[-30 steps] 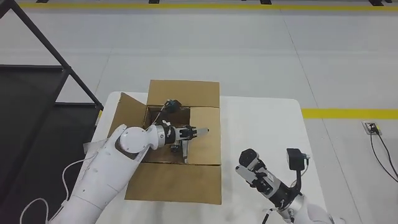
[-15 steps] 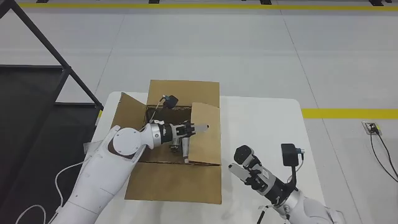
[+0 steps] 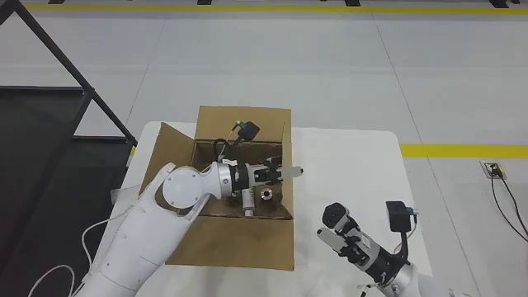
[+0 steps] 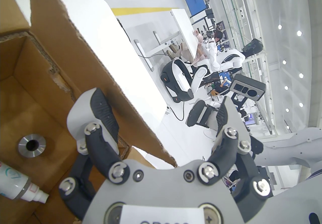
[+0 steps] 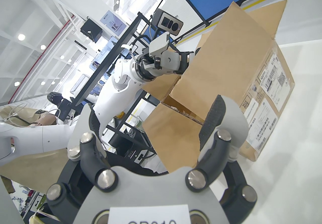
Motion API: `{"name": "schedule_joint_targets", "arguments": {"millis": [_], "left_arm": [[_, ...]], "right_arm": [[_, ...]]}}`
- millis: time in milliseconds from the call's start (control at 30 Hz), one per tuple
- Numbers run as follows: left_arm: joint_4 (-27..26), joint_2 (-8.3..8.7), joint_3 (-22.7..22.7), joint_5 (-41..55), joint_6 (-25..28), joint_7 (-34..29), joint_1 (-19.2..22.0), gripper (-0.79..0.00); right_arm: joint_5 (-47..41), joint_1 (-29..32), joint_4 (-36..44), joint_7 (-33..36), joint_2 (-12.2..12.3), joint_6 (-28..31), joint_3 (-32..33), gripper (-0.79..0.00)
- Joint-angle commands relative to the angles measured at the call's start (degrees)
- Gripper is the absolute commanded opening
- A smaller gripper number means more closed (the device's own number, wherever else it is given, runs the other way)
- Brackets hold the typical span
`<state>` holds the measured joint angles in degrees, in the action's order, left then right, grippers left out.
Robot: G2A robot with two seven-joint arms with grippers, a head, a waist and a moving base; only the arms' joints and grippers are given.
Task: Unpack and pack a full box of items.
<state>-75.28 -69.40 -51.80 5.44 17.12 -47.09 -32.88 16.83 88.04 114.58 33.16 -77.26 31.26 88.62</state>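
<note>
Cardboard box on the surface's left half, with the left gripper empty, jaws apart astride the upright flap facing the surface's right edge; best to press that flap fully outward before reaching inside for the metal ring and white bottle.

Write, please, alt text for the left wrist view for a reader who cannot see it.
The left claw, open, sits at the cardboard box with a raised side flap between its two fingers. Down in the box lie a round metal part with a centre hole and a white tube.
</note>
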Motion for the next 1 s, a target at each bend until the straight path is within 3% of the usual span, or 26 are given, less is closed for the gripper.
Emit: {"name": "schedule_joint_targets", "arguments": {"millis": [0, 233, 567, 833, 967], "left_arm": [[0.8, -0.68, 1.5, 0.4, 0.1, 1.0, 0.8, 0.000], [4.3, -3.20, 6.2, 2.0, 0.6, 4.8, 2.7, 0.000], [11.0, -6.71, 11.3, 4.1, 0.9, 6.9, 4.7, 0.000], [13.6, -7.71, 11.0, 4.3, 2.2, 6.5, 5.3, 0.000], [13.6, -7.77, 10.2, 3.7, 2.5, 6.5, 5.1, 0.000]], "right_arm": [[-0.7, 0.8, -0.2, -0.1, 0.2, 1.1, 0.2, 0.000], [-4.5, 1.4, -1.5, 1.9, 1.1, 4.6, 1.2, 0.000], [-6.4, -3.6, -4.0, 5.6, 2.0, 1.7, -0.6, 0.000], [-1.6, -6.3, -5.7, 4.4, 2.5, -8.6, -0.9, 0.000], [-1.5, -7.4, -7.3, 3.8, 2.7, -11.1, -1.3, 0.000]]}}
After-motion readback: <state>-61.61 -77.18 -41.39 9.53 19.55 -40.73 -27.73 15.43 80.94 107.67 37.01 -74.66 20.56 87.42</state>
